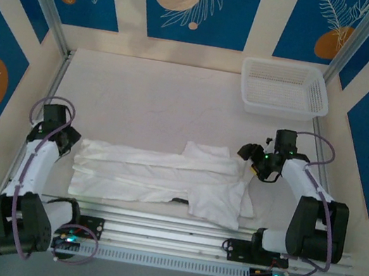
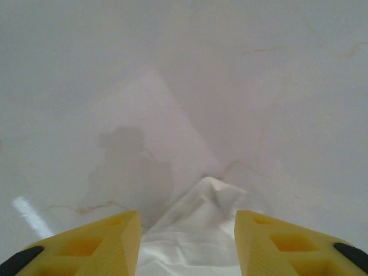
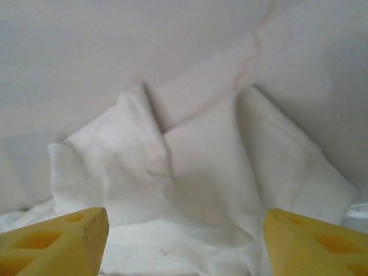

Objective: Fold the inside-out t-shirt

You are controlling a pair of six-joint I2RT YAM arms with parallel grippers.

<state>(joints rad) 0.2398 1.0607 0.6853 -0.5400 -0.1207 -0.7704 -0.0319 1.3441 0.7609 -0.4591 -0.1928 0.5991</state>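
Note:
The inside-out t-shirt (image 1: 163,177) lies as a long white band across the near part of the table, its wider end on the right. My left gripper (image 1: 71,141) stands at the band's left end. In the left wrist view its yellow fingers (image 2: 115,241) are apart, with a peaked corner of the t-shirt (image 2: 213,201) lying loose between them. My right gripper (image 1: 249,156) hovers at the right end. Seen from the right wrist, its fingers (image 3: 69,238) are spread wide over rumpled folds of the t-shirt (image 3: 195,167), gripping nothing.
A white mesh basket (image 1: 284,88) stands at the back right corner. The white table (image 1: 149,96) stretches bare behind the shirt. Aluminium rails (image 1: 169,225) run along the near edge between the arm bases. Blue patterned walls close in three sides.

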